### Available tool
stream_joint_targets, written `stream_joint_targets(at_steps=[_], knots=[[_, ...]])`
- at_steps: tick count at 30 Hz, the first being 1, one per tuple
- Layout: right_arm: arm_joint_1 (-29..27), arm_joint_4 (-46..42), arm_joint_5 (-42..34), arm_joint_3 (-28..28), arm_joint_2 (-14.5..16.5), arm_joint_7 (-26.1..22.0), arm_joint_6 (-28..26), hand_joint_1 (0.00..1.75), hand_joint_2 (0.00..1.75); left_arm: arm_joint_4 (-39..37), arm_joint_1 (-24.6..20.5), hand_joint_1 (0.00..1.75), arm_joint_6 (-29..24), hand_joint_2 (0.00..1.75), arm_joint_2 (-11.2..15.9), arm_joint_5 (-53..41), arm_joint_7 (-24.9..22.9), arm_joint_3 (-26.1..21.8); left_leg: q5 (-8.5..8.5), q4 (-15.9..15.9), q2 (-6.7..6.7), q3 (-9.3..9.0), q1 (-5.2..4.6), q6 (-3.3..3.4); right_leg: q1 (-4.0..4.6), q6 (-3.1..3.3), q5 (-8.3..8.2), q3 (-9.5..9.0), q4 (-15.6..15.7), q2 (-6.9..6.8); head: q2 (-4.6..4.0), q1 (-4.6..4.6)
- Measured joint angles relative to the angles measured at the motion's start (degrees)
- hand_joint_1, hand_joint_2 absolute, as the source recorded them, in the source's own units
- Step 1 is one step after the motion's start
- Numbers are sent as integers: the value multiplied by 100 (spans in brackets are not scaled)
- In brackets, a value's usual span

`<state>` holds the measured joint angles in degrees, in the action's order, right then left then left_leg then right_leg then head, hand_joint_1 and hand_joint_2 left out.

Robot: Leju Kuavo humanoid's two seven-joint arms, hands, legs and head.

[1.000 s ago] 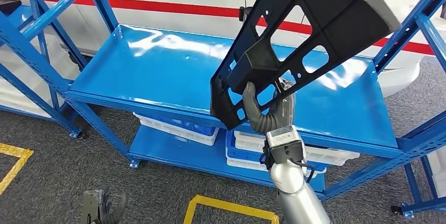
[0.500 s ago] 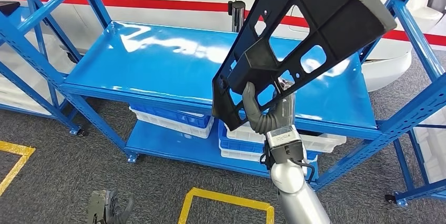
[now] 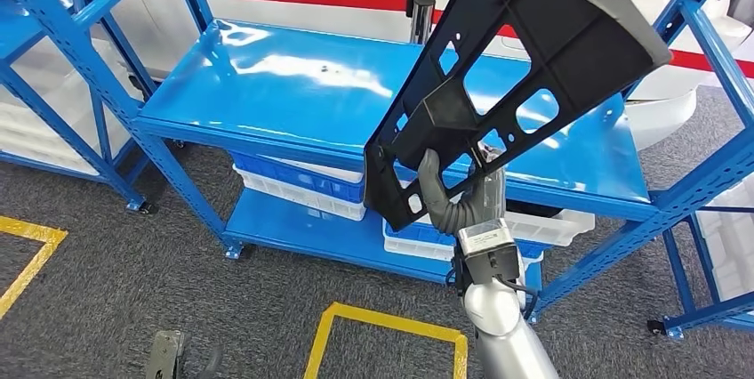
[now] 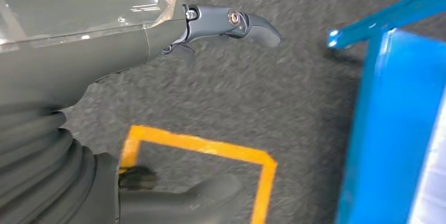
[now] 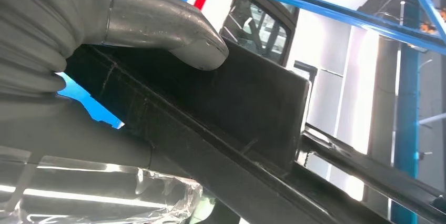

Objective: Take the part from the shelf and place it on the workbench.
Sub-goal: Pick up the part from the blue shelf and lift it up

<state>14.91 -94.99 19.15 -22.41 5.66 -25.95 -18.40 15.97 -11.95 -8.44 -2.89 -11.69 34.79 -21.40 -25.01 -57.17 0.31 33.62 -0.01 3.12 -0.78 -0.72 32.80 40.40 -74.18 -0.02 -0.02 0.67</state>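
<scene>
**Part held above the shelf**

While the left hand hangs low over the floor with fingers apart and nothing in them, the right hand grasps the black part by its lower edge, tilted above the blue shelf.

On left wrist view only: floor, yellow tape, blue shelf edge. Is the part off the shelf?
Observer: Yes. The right robot hand grips the black part by its lower end, held tilted above the blue shelf.
Operator: Grip solid?
Observer: The right wrist view shows the thumb pressed on the part's face.
Operator: Anything under it?
Observer: Blue and white bins on the shelf's lower level.
</scene>
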Motion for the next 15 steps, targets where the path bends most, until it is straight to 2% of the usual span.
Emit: stream_joint_targets(at_steps=[1,3,4,5,6,7,8,9,10,11,13,14,15], knots=[[-14,-1,11,14,-2,-1,0,175,175,-6,31,0,-11,175,0,-6,-14,0,41,-2,1,52,-6,-8,3,-38,-82,-153,142,0,0,3],[-28,-11,32,36,-1,-4,0,175,175,-21,98,0,-19,175,-1,-6,-20,-1,109,-12,1,136,-17,-39,15,-78,-269,-672,866,-1,0,4],[-32,-25,40,44,1,-6,1,175,175,-29,132,0,-21,175,-2,0,-13,-2,143,-21,3,172,-27,-64,34,-73,-316,-933,1258,-1,0,2],[-36,-40,47,49,2,-8,1,175,175,-36,163,0,-21,175,-2,9,-2,-5,174,-32,6,197,-35,-92,49,-59,-321,-1090,1525,0,0,1],[-42,-54,53,55,4,-11,1,175,175,-43,195,0,-20,175,-3,21,10,-10,205,-43,10,218,-42,-121,64,-38,-310,-1174,1679,3,0,-1],[-54,-62,61,61,5,-13,1,175,175,-49,224,0,-18,175,-3,38,22,-16,234,-50,12,229,-43,-145,68,-20,-325,-1176,1709,4,0,-3],[-70,-65,72,67,6,-15,0,175,175,-56,253,0,-14,175,-3,52,37,-24,241,-63,11,241,-31,-168,32,11,-352,-1148,1715,3,0,-2],[-87,-69,87,71,8,-17,1,175,175,-64,281,0,-11,175,-5,63,51,-30,186,-114,3,268,-15,-194,8,51,-388,-1134,1719,1,0,-3],[-101,-74,102,74,10,-22,1,175,175,-74,304,0,-8,175,-10,71,68,-33,47,-243,-6,321,8,-227,-15,100,-429,-1111,1727,-5,0,-12],[-110,-79,119,75,16,-27,2,175,175,-83,321,0,-6,175,-14,73,83,-35,-171,-473,-17,406,34,-265,-32,146,-470,-1078,1733,-13,0,-20],[-126,-83,160,80,32,-39,8,175,175,-97,342,0,-4,175,-20,71,105,-41,-656,-1142,-30,610,83,-345,-5,197,-550,-988,1731,-26,0,-39],[-140,-83,185,83,40,-44,13,175,175,-104,347,0,-4,175,-20,69,112,-44,-785,-1426,-32,671,107,-376,4,199,-592,-932,1728,-30,0,-40],[-156,-83,209,84,46,-50,16,175,175,-111,350,0,-4,175,-21,66,117,-47,-803,-1575,-32,667,129,-399,8,187,-632,-875,1723,-31,0,-43]])
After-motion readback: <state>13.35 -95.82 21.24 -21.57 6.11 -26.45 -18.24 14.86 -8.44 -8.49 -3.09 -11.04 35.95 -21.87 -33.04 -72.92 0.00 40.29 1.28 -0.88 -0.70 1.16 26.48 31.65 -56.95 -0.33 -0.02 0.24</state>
